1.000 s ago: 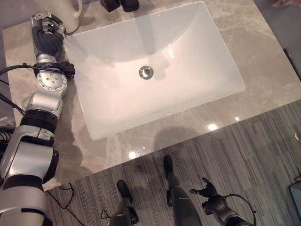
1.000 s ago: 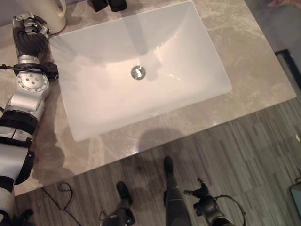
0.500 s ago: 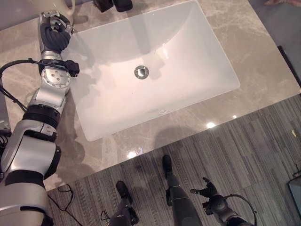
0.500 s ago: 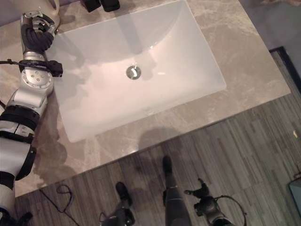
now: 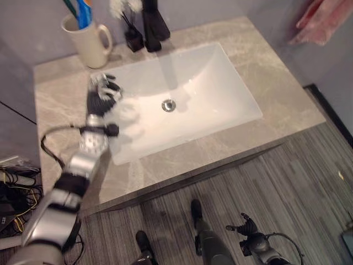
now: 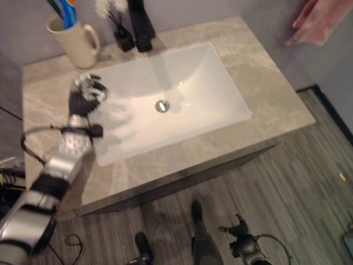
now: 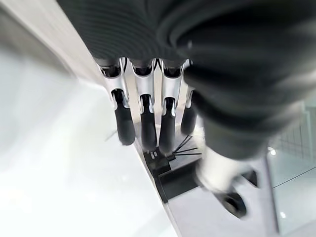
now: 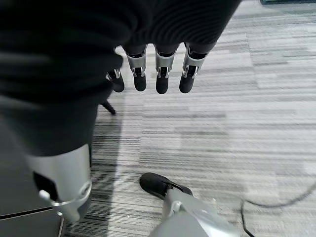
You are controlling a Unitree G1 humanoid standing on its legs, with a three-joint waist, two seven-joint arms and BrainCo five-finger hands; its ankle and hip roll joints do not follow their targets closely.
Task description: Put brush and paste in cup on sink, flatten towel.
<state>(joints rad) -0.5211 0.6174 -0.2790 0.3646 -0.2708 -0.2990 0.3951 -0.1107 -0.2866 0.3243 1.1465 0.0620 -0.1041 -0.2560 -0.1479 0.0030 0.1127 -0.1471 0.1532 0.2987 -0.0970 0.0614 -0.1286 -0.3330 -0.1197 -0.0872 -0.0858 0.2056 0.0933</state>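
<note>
Left eye view — cup [image 5: 88,43] well beyond left hand [image 5: 102,95].

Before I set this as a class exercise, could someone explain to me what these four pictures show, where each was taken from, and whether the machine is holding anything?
This is a humanoid robot standing at a bathroom counter. Two pictures come from the two eyes of a camera on its head, looking down, so they show almost the same scene. The other two come from cameras on its wrists, looking along each hand.

On the stone counter sits a white sink. At the back left stands a cream cup with a brush and paste already standing in it. Beside it are a dark reed diffuser and a black tap. A pink towel hangs at the far right.

The left hand hovers over the sink's left edge, fingers partly curled, holding nothing. The right hand hangs down over the striped floor, also empty.
</note>
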